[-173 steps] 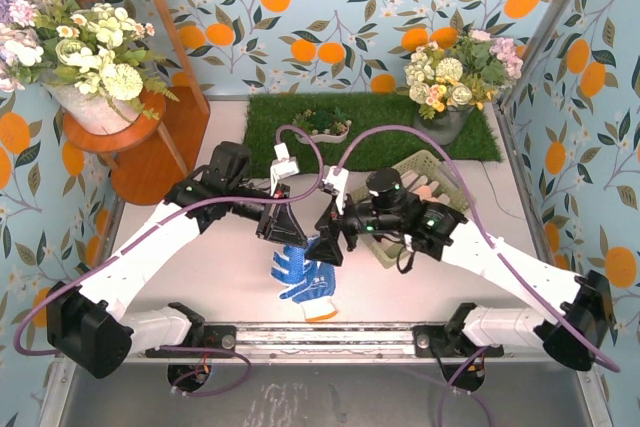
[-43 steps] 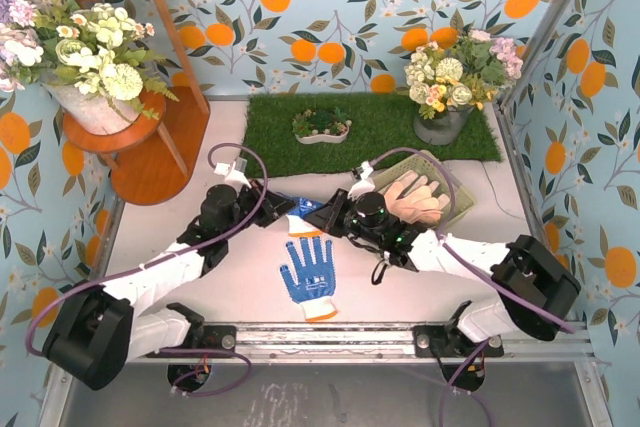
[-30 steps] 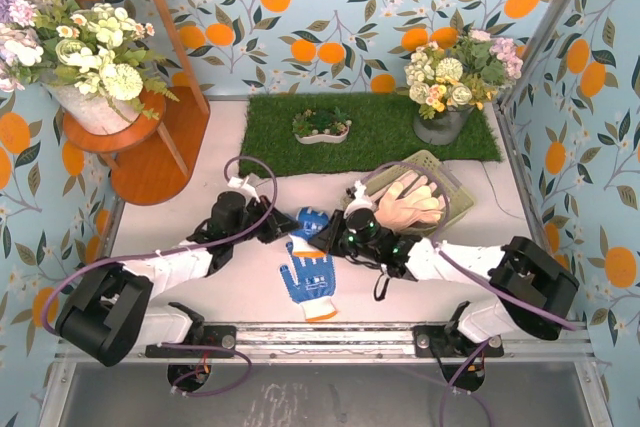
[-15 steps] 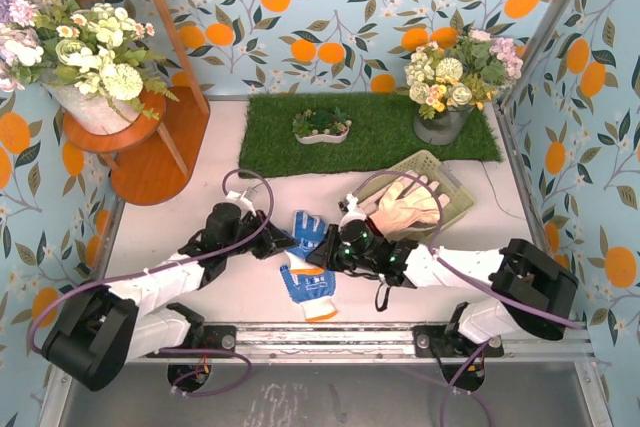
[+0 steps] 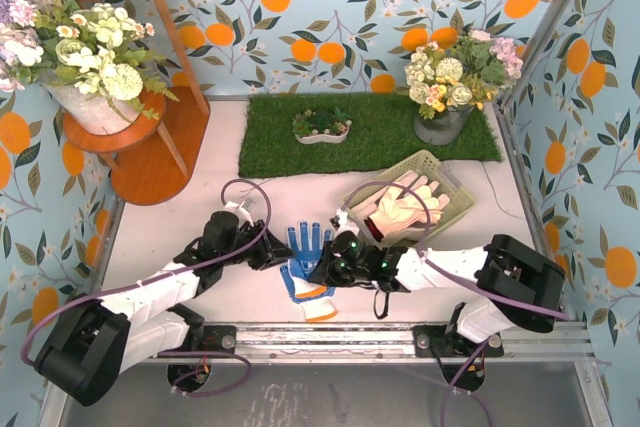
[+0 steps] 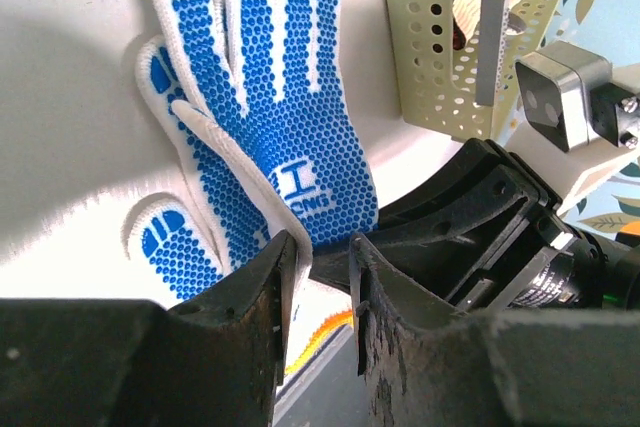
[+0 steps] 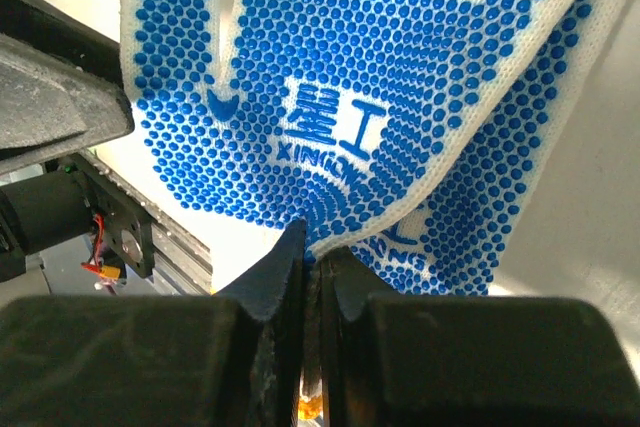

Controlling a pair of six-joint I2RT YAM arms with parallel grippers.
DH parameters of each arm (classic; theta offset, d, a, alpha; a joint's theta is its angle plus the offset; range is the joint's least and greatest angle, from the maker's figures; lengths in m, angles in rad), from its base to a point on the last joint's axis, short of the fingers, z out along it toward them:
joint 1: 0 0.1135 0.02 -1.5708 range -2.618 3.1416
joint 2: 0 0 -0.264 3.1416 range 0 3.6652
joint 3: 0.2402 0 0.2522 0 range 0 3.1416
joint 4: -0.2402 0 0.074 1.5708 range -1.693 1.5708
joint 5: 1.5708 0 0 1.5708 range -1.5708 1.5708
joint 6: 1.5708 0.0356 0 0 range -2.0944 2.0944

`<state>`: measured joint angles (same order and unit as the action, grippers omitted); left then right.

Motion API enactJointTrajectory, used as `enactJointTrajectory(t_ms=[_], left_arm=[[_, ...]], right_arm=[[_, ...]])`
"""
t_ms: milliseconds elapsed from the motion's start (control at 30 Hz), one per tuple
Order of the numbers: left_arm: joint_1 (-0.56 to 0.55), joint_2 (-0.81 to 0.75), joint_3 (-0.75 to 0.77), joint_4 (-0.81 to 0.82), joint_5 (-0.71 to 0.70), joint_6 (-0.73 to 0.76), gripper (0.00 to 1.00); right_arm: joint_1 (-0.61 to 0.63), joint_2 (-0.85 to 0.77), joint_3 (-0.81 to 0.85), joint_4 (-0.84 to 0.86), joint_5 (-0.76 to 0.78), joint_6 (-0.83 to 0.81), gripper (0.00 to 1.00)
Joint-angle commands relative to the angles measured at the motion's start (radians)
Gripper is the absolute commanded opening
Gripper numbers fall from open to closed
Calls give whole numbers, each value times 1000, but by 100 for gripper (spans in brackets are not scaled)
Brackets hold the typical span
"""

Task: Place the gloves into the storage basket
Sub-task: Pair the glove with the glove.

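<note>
We judge the blue-and-white glove to be light and limp. It is a soft knit that will fold and dangle as soon as it leaves the bench, and its trailing fingers could catch on a latticed wall. The rubbery blue dots on the palm should keep it from slipping through a firm pinch. The hem at the side of the palm or the orange cuff looks like the best place to hold it, taking in every layer of cloth. The wrist views show a second dotted layer under the top one, and we cannot tell whether that is another glove or a fold. The glove lies flat and palm-up on the bench between the two arms, with its fingers pointing away from the bases and its cuff toward them. It is outside the storage basket, near that basket's left corner, and peach-tan gloves already lie inside. The right jaws are closed tight on the white hem at the glove's right side, low on the palm, so the glove fans out ahead of them. The left jaws stand a little apart at the glove's left side. One tip touches the heel of the palm, and no cloth is clamped across the gap.
</note>
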<state>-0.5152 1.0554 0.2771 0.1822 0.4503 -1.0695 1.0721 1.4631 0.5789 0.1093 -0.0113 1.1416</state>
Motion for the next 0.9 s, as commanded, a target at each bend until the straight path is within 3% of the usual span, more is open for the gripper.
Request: enactJointTrajectory(t_ms=[0, 300, 567, 867], left_arm=[[1, 5, -6, 11, -25, 22, 31], [1, 6, -12, -72, -110, 68, 29], [1, -16, 3, -129, -106, 80, 0], [1, -50, -20, -184, 19, 70, 0]], right_arm=[[23, -32, 6, -3, 0, -1, 0], [86, -92, -4, -51, 55, -11, 0], [107, -179, -16, -107, 97, -27, 0], [169, -179, -15, -171, 120, -16, 0]])
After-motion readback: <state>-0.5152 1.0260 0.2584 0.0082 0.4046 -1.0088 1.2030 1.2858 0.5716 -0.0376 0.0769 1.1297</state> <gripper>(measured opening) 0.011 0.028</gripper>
